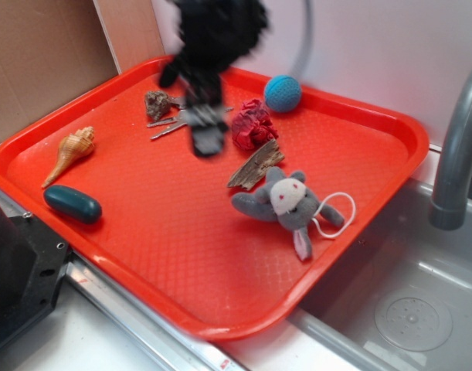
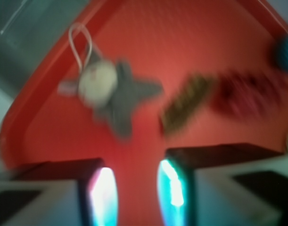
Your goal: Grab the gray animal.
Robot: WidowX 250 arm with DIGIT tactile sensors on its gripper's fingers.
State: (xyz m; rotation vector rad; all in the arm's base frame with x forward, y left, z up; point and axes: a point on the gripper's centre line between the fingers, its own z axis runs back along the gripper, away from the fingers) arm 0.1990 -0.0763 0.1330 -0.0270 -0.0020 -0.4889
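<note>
In the exterior view, the small gray plush animal with a white face (image 1: pixel 288 204) lies on the right part of the orange plastic tray (image 1: pixel 143 232), just beside a brown driftwood piece (image 1: pixel 255 165). The blurred black gripper (image 1: pixel 207 137) hangs apart, above the tray's far side. In the wrist view, the gripper (image 2: pixel 136 190) stands open and empty, the animal (image 2: pixel 108 92) lying beyond it.

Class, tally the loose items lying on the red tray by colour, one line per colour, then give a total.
Gray: 2, the gray animal, metal item
Teal or blue: 2, ball, oval piece
Red: 1, crumpled lump
Brown or tan: 3, driftwood, long shell, dark shell
Total: 8
</note>
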